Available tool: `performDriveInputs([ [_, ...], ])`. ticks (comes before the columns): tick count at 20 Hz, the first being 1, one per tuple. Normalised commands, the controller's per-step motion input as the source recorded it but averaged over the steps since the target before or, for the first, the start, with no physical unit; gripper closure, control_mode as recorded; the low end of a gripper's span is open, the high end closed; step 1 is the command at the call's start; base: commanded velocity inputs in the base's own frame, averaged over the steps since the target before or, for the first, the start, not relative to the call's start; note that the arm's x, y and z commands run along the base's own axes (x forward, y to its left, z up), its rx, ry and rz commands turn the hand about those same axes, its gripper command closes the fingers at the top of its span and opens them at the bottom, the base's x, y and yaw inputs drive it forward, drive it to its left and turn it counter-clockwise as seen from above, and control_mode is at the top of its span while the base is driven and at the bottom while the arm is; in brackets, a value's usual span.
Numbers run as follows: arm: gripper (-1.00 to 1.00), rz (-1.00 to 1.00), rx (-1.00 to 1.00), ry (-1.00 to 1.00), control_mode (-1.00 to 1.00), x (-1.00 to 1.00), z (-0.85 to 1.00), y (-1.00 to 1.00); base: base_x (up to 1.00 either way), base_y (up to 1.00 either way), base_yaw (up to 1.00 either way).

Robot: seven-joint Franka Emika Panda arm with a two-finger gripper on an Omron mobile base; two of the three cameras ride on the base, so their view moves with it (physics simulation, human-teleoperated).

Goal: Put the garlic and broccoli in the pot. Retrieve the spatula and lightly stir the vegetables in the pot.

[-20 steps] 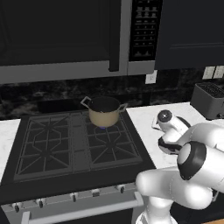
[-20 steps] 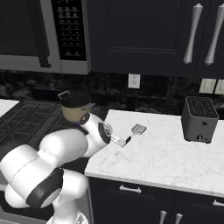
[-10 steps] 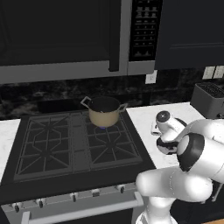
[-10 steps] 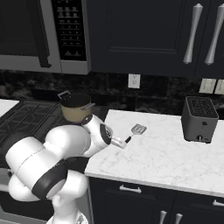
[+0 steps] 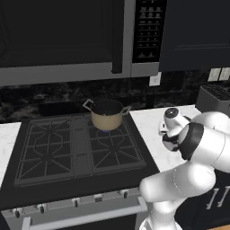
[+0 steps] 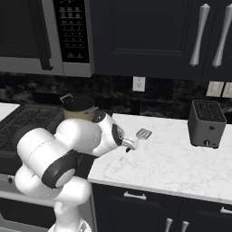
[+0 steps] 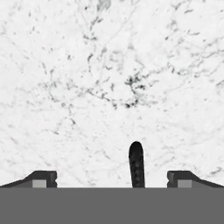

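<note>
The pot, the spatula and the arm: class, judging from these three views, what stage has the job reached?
Done: not settled; the pot sits on the back burner, but its dark inside hides any garlic or broccoli. In hand: fetching the spatula, which lies on the marble counter; the open gripper hangs over it, the dark handle tip between the fingers, not yet gripped. Left: close, lift, carry it to the pot, stir.

The pot (image 5: pixel 107 115), tan-beige with a dark rim and two thin grey loop handles, stands upright on the stove's rear burner. The spatula (image 6: pixel 139 136), grey slotted head and dark handle, lies flat on the white marble bench (image 6: pixel 181 163).
</note>
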Motion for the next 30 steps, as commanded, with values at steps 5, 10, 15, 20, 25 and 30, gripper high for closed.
performDriveInputs([
  [5,-1.0,0.06,0.02,0.0,-1.0,0.05,-0.2,-0.09,0.0,0.0,0.0],
  [10,-1.0,0.11,0.07,0.0,-1.0,0.03,-0.14,0.02,0.0,0.0,0.0],
  [15,-1.0,0.1,0.05,0.0,-1.0,0.02,-0.13,0.04,0.0,0.0,0.0],
  [20,-1.0,0.07,0.02,0.0,-1.0,0.25,-0.17,0.0,0.0,0.0,0.0],
  [25,-1.0,0.06,0.01,0.0,-1.0,0.23,-0.23,0.0,0.0,0.0,0.0],
  [30,1.0,0.04,0.0,0.0,-1.0,0.03,-0.3,0.0,0.0,0.0,0.0],
])
